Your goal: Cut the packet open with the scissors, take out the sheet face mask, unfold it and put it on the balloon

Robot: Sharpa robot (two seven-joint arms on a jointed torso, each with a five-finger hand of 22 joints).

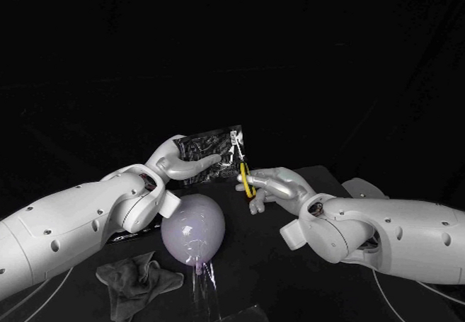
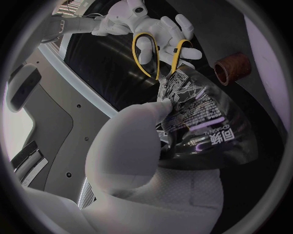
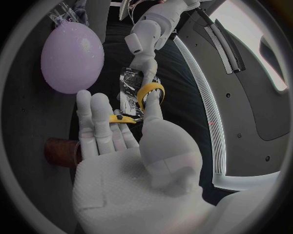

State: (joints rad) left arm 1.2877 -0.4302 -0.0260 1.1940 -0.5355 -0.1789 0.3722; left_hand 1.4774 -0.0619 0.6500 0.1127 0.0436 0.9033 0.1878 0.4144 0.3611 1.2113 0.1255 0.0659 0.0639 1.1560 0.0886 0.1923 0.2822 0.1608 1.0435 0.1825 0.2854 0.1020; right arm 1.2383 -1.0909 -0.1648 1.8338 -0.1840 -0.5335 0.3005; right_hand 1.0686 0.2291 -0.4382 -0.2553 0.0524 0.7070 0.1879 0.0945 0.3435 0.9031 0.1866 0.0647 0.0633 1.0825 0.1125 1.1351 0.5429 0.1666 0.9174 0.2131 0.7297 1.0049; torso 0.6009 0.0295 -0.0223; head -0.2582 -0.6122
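One packet, one pair of scissors, one balloon. The left hand grips the packet in the air above the balloon, and the right hand holds the scissors by their yellow loops, long axis near upright, blades pointing up along the packet's near edge. The left wrist view catches the packet's print and a brown cylinder, while the head view has a grey cloth beside the balloon.
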